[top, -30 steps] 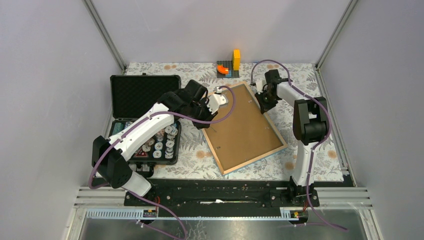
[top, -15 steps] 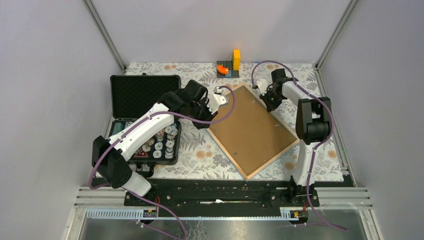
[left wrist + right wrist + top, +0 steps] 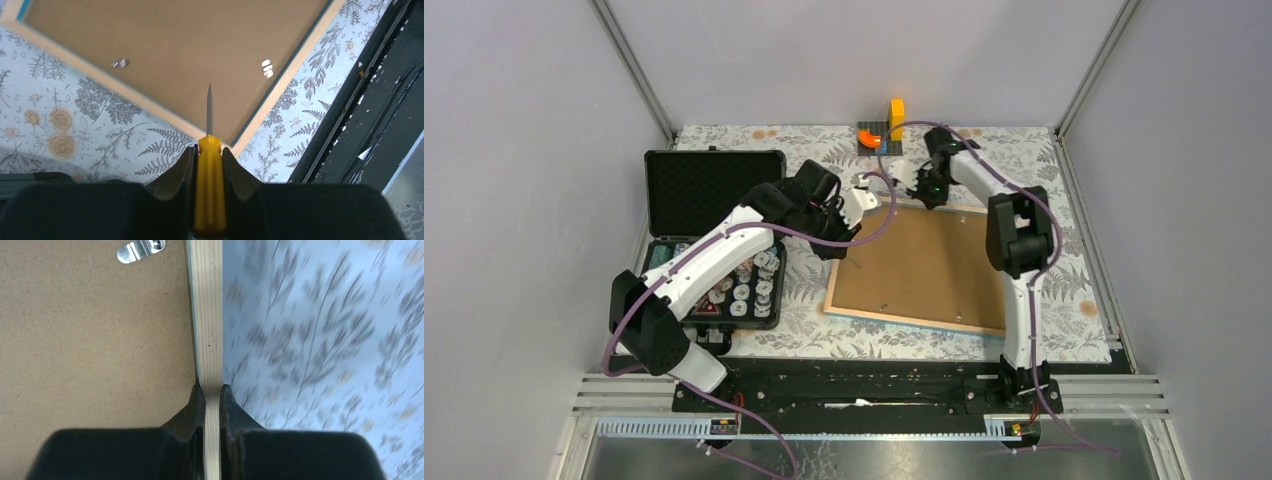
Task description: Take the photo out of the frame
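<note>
On the desk, pinching the far rim of the flat, back-up frame with the right hand; clamping a yellow-handled tool in the left hand, tip over its backing.

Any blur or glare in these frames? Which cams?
Right wrist: tablecloth smeared with blur, frame rim sharp, metal clip glinting. Left wrist: yellow-handled tool crisp, clips on the frame back blown out white and slightly smeared. Top external: evenly lit, frame sharp, right arm smeared with motion blur.
</note>
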`<control>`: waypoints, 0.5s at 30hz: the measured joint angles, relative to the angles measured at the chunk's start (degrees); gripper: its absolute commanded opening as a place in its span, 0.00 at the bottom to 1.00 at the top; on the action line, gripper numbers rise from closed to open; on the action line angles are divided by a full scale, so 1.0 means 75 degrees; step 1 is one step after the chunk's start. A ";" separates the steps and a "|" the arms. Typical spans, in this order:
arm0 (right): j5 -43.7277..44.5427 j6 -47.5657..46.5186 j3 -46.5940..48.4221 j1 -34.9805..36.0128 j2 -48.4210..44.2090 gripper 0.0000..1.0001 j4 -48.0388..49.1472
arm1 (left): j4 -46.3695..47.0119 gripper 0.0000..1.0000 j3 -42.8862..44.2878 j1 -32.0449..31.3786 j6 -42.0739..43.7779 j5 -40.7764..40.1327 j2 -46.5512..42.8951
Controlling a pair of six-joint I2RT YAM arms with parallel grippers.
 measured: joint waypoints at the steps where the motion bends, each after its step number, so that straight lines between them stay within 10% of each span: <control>1: -0.0006 0.0131 0.0332 0.0146 0.0245 0.00 -0.0035 | 0.0009 0.00 -0.0003 0.0000 -0.0006 0.0041 0.0012; 4: -0.0079 0.0831 0.1582 0.0557 0.1043 0.07 -0.0119 | 0.0032 0.00 -0.0006 0.0000 -0.0026 0.0134 0.0058; 8: -0.0423 0.2060 0.2209 0.0831 0.1387 0.66 -0.0047 | 0.0047 0.00 -0.0009 0.0000 -0.0029 0.0216 0.0099; 15: -0.0994 0.4167 0.1568 0.0460 0.0408 0.79 0.0478 | 0.0213 0.00 -0.0003 0.0023 -0.0023 0.0545 0.0154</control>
